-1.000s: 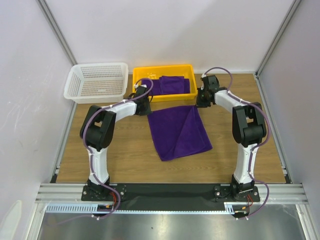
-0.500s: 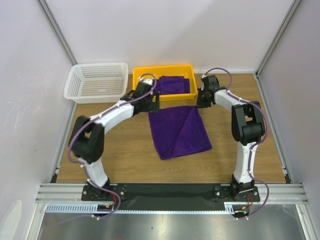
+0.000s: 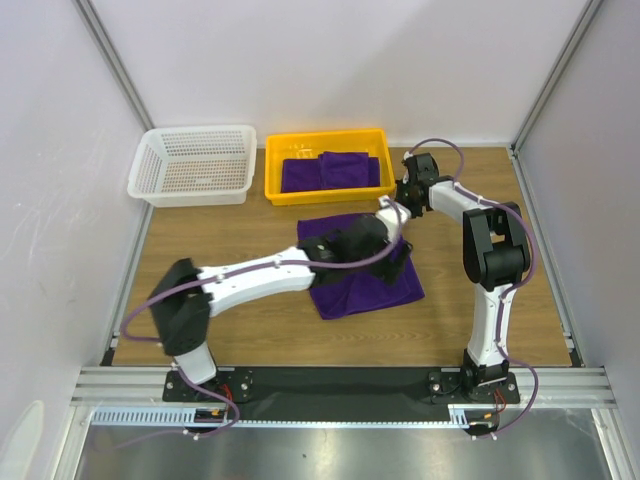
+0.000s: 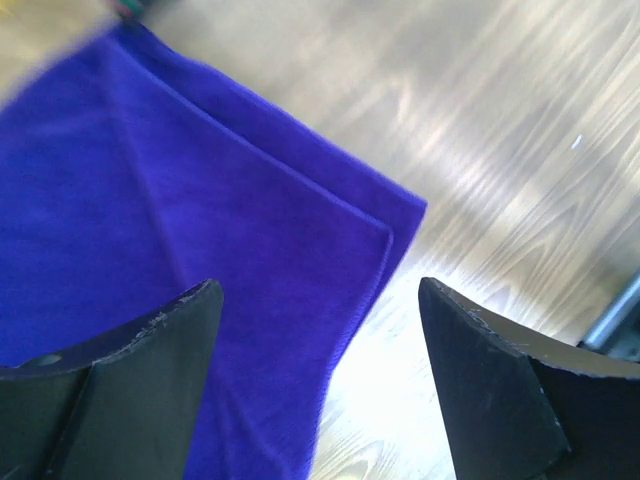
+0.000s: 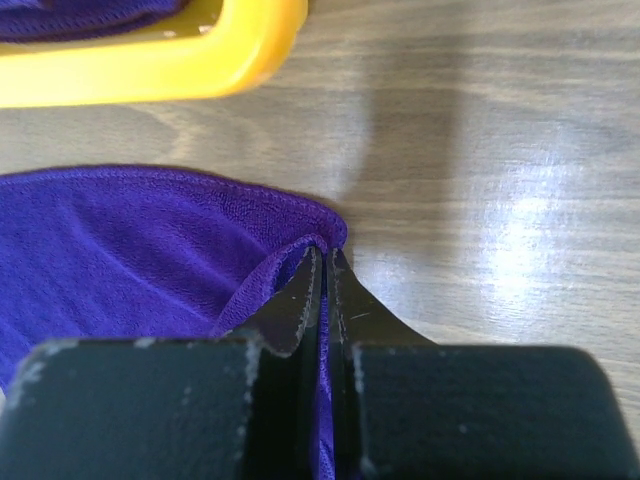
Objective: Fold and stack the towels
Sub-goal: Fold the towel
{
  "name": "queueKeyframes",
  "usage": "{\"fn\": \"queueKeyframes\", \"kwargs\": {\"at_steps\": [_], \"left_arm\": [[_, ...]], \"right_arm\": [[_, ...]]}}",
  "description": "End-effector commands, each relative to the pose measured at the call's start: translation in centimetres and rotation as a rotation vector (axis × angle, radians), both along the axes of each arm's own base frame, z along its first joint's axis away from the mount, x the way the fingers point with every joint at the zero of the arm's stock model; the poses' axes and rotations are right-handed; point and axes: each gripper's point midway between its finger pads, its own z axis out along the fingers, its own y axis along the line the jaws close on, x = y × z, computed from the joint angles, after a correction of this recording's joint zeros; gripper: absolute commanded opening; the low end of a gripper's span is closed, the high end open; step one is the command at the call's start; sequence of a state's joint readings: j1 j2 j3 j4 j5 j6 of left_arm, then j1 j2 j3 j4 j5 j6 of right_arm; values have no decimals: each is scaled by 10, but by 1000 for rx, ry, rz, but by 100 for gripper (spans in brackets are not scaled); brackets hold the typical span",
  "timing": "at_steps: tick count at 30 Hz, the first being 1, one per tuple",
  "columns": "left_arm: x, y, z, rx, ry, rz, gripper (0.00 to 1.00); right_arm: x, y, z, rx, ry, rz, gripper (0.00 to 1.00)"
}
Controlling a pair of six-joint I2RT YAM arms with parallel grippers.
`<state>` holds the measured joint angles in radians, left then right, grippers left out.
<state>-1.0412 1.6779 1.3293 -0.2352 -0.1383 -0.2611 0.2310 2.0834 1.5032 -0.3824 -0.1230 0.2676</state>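
Left gripper [image 4: 315, 295] has swung from the yellow tray [image 3: 325, 137] to over the folded towel [image 3: 345, 290], jaws wide apart, holding nothing. Towel lies mid-table [image 3: 220, 230], long axis near-to-far, near end skewed right; bare wood borders its near and right edges. Right gripper [image 5: 322, 262] is clamped on its far right corner. Beyond, more towels [image 3: 330, 172] lie in the yellow tray.

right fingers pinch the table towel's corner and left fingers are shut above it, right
No: the left wrist view shows the left fingers open above the towel. The right fingers do pinch its corner.
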Motion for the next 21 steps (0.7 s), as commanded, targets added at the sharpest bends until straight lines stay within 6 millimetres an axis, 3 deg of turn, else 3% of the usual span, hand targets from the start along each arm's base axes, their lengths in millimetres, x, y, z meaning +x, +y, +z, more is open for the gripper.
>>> {"fn": "queueKeyframes", "kwargs": {"at_steps": [1, 2, 6, 13, 21], "left_arm": [[-9, -33, -10, 9, -17, -21, 85], [-12, -39, -27, 44, -1, -25, 85], [-16, -55, -53, 68, 36, -30, 81], [-25, -67, -87, 100, 66, -8, 76], [-26, -75, -95, 74, 86, 21, 72]], "right_arm": [[5, 2, 12, 14, -39, 21, 0], [5, 0, 12, 12, -38, 16, 0], [5, -2, 12, 4, -46, 8, 0], [6, 1, 13, 20, -56, 13, 0], [2, 0, 12, 21, -61, 8, 0]]}}
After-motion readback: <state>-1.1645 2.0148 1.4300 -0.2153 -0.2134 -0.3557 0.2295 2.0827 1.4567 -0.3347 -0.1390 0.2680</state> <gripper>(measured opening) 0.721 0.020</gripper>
